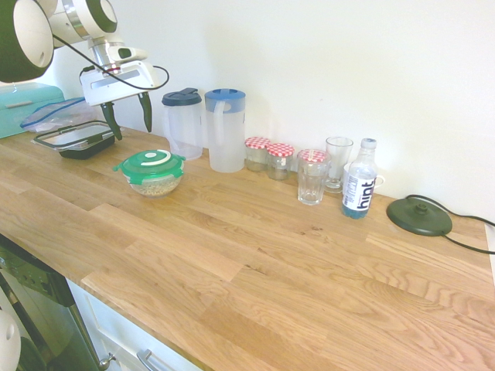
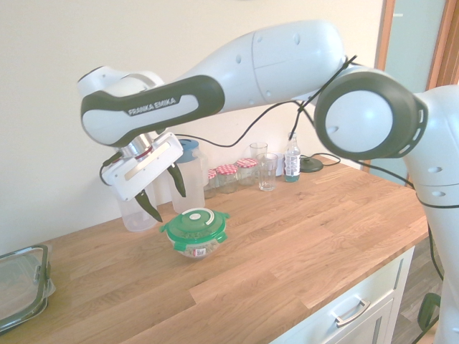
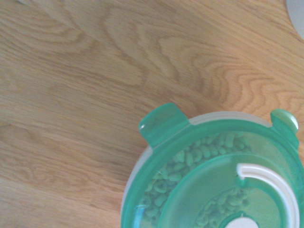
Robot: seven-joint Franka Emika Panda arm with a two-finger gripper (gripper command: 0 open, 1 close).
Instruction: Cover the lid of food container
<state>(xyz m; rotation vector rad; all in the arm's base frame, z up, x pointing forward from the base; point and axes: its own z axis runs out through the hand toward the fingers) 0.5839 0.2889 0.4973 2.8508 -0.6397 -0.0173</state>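
On the wooden bench [image 1: 255,239], the green lid [image 1: 152,163] sits on top of the food container [image 1: 155,185], whose beige grains show through its clear wall. Above the lid and a little to one side, toward the two plastic jugs [image 1: 205,127], hangs the end effector [image 1: 129,117], its dark fingers [image 2: 150,206] spread apart and holding nothing, clear of the lid. Beyond the jugs from the lid stand small jars [image 1: 268,156], glasses [image 1: 325,170] and a water bottle [image 1: 359,180].
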